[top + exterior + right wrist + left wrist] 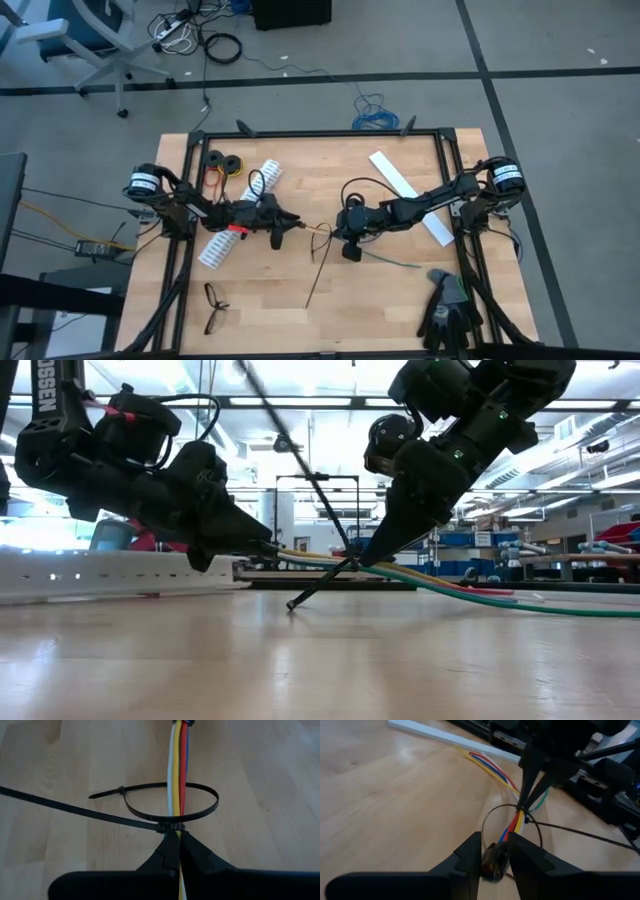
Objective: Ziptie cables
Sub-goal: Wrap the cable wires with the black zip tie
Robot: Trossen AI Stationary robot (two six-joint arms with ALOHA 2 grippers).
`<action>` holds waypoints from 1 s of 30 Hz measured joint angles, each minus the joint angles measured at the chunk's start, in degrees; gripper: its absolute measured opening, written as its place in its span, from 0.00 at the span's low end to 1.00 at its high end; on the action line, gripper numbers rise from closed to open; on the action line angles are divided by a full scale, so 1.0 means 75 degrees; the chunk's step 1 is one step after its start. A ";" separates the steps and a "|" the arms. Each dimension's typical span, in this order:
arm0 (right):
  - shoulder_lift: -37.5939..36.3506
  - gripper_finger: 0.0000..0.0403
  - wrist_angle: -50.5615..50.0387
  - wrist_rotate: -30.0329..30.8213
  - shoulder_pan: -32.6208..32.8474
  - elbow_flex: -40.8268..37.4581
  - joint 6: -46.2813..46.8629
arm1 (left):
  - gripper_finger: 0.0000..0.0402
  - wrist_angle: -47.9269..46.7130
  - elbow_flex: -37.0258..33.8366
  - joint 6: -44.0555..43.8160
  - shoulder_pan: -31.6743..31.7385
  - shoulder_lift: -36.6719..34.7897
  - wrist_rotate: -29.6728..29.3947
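Near the middle of the pale, grained wooden tabletop, the two claws face each other with the cables stretched between them. The cables are thin, smooth wires in white, yellow, red and blue, lying side by side as a slim bundle just above the wood.

The left claw has its blunt, matte black fingers parted at one end of the bundle, where the wire ends bunch into a dark clump.

The right claw has its tapered fingertips pressed together on the cables, right at the small square head of a ziptie. That ziptie is a narrow, glossy black strap forming a loose oval loop around the bundle, with its long straight tail running away across the wood. A second, short black tip with a small head juts from the loop's far side; whether it belongs to another ziptie cannot be told.

In the high view, a white slotted strip lies under the left arm, a flat white bar under the right arm, black eyeglasses near the front edge, and a dark glove at the front right.
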 joint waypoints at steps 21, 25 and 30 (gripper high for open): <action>-0.0006 0.00 0.0258 0.0182 0.0012 0.0000 -0.0206 | 0.26 0.1043 -0.0417 -0.1690 -0.0329 -0.0003 -0.0975; -0.0008 0.00 0.0665 0.0169 -0.0063 0.0000 -0.0295 | 0.26 0.0444 -0.0151 -0.2010 -0.0375 -0.0003 -0.1190; -0.0008 0.00 0.0754 0.0192 -0.0079 0.0000 -0.0312 | 0.26 0.0304 -0.0056 -0.2247 -0.0372 -0.0003 -0.1270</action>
